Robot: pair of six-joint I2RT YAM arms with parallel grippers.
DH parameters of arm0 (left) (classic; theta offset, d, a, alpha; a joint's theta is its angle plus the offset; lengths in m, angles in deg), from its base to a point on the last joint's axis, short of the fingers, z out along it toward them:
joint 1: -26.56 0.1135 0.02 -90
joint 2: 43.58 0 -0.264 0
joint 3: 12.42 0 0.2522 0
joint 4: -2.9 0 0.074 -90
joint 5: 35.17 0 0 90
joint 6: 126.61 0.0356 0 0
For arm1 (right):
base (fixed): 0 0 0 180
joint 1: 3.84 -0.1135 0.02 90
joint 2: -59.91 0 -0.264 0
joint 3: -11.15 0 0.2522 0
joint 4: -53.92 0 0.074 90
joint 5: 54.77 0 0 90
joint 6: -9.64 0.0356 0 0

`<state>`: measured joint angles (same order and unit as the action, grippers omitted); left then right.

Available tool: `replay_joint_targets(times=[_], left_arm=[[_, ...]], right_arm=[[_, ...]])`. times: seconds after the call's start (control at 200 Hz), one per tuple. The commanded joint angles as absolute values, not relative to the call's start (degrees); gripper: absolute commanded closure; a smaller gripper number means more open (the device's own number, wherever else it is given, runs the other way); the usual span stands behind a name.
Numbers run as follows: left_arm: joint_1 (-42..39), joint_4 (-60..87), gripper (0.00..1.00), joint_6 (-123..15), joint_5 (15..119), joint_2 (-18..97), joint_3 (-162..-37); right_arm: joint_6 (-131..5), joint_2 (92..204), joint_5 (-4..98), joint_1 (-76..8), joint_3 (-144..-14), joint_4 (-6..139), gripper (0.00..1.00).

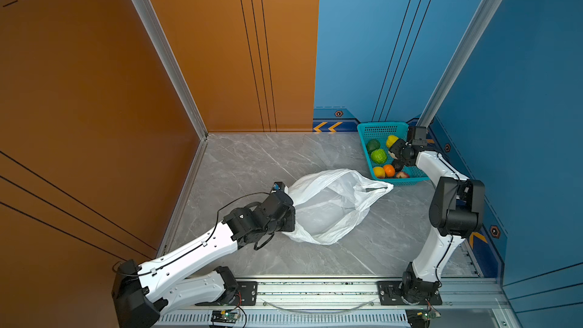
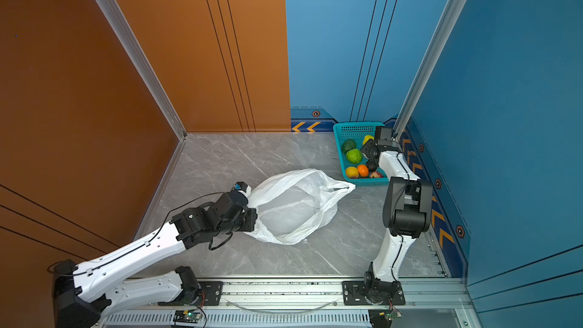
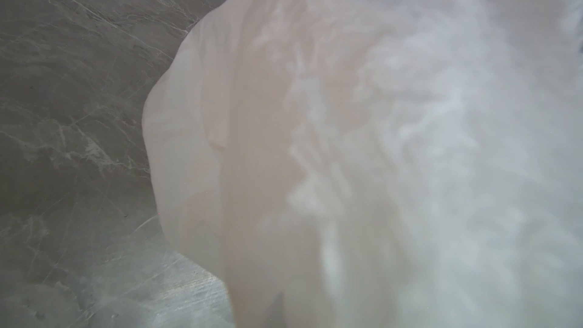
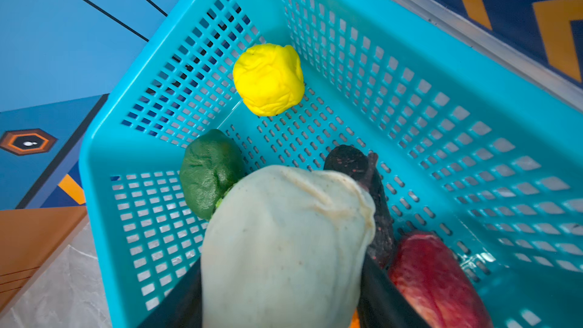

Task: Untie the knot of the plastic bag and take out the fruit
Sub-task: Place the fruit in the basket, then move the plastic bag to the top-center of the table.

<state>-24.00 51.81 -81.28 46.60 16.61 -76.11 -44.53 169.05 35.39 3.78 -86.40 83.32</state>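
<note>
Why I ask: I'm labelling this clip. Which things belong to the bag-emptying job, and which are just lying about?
Job: plastic bag, pinched by left tool; cream fruit in right tool; other fruit; teal basket receiving it.
Just there: circuit board, front rail.

we are in a robot lab's test cell: around the grey marble-print tabletop [image 1: 252, 165] stand orange panels [image 1: 94, 89] and blue panels [image 1: 362, 42] framed by aluminium posts [image 1: 164, 55], and along the tabletop's near edge runs an aluminium rail [image 1: 315, 291] carrying bolted arm bases [image 1: 410, 291] and bare circuit boards [image 1: 224, 314].
</note>
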Motion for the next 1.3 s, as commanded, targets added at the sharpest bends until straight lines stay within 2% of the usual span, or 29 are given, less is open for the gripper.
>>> replay_joint_targets(times=[0.0,0.205,0.396,0.596,0.806,1.046,1.292], left_arm=[[-23.4,52.5,1.00,-81.8,44.9,15.2,-75.3],[-23.2,52.6,1.00,-81.8,44.6,15.3,-75.3],[-22.9,52.6,1.00,-81.8,43.2,15.2,-75.4],[-21.2,51.1,1.00,-81.4,41.8,14.8,-74.9],[-15.9,45.8,1.00,-79.5,43.0,15.9,-74.2],[-7.5,36.5,1.00,-74.9,48.9,23.9,-76.1],[-0.1,31.0,1.00,-69.7,57.4,36.7,-84.6]], right_arm=[[-45.5,169.0,33.2,3.8,-87.7,84.7,0.27],[-47.4,167.1,32.5,2.4,-87.8,85.9,0.21],[-48.3,163.5,32.2,0.4,-85.7,86.9,0.19],[-47.3,155.4,33.0,-1.4,-78.4,86.8,0.18],[-46.6,144.7,35.0,-3.5,-69.7,88.9,0.16],[-45.1,131.1,35.1,-7.8,-61.6,94.3,0.14],[-41.4,120.9,34.8,-13.3,-55.1,98.9,0.13]])
